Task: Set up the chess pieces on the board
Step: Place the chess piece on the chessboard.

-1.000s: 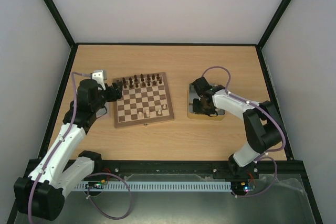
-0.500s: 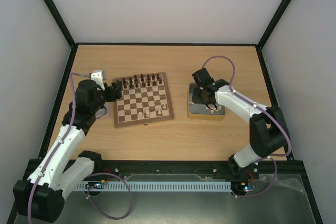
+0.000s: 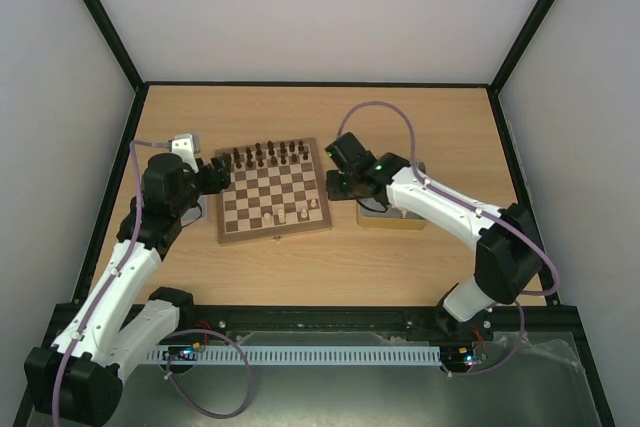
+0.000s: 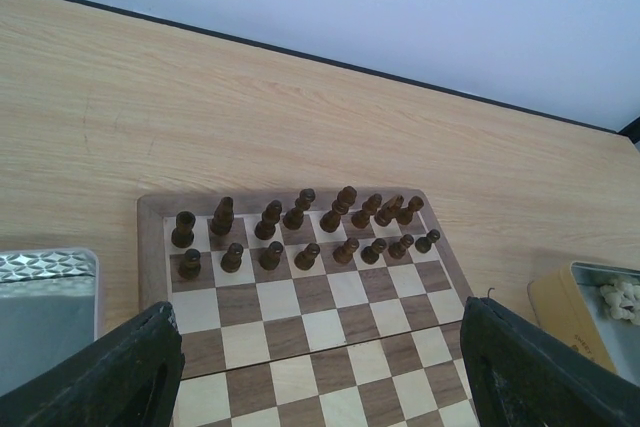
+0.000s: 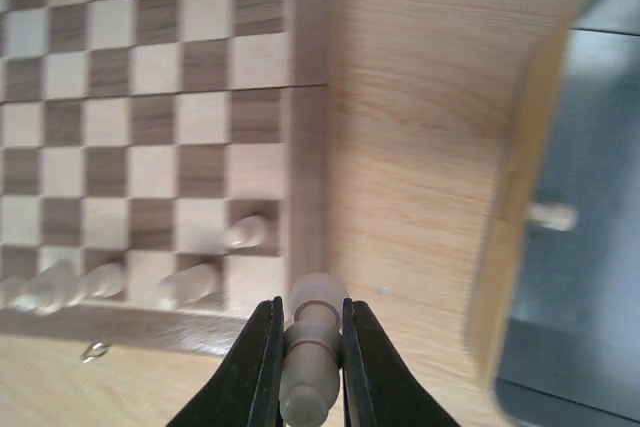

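Observation:
The board [image 3: 275, 237] lies left of centre, with dark pieces [image 3: 265, 155] in its two far rows and a few cream pieces [image 3: 303, 214] near its near right corner. My right gripper [image 3: 338, 187] is beside the board's right edge. In the right wrist view it [image 5: 308, 337] is shut on a cream piece [image 5: 312, 352], held above the table just off the board's border [image 5: 308, 147]. Several cream pieces [image 5: 188, 285] stand on the near rows. My left gripper [image 3: 222, 177] is open and empty over the board's left side, its fingers [image 4: 130, 377] wide apart above the board [image 4: 300, 332].
A metal tin [image 3: 395, 217] sits right of the board, under the right arm. It shows in the right wrist view [image 5: 580, 197] with a cream piece [image 5: 550, 215] inside. Another tin [image 4: 45, 307] lies left of the board. Black frame posts and walls ring the table.
My right gripper has moved left from over the right tin to the board's right edge, carrying a cream piece. The left arm has barely moved.

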Robot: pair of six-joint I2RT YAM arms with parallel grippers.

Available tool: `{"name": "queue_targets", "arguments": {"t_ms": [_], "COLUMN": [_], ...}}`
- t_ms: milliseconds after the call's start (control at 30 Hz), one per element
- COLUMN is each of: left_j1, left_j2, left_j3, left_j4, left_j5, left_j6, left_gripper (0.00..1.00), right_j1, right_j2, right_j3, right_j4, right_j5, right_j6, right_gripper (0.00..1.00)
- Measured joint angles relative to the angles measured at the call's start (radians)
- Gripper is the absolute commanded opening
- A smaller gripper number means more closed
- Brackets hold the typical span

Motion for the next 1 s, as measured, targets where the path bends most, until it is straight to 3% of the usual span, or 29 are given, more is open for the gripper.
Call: {"name": "queue_targets", "arguments": {"t_ms": [433,1000], "left_j1": [0.0,0.0], "left_j2": [-0.005,-0.006], "left_j3": [-0.001,-0.004], "left_j4": [0.0,0.0], "left_j5": [-0.002,-0.002], "left_j6": [-0.004,-0.005], "left_gripper": [0.77,0.77], "right_j1": [0.23,0.255], "right_j2": [0.186,0.298], "right_j3": [0.153,0.231], "right_j4": [-0.003,-0.006], "right_j5": [0.007,0.008], "right_j6": [0.017,0.039], "right_gripper": [0.11,0.11]}}
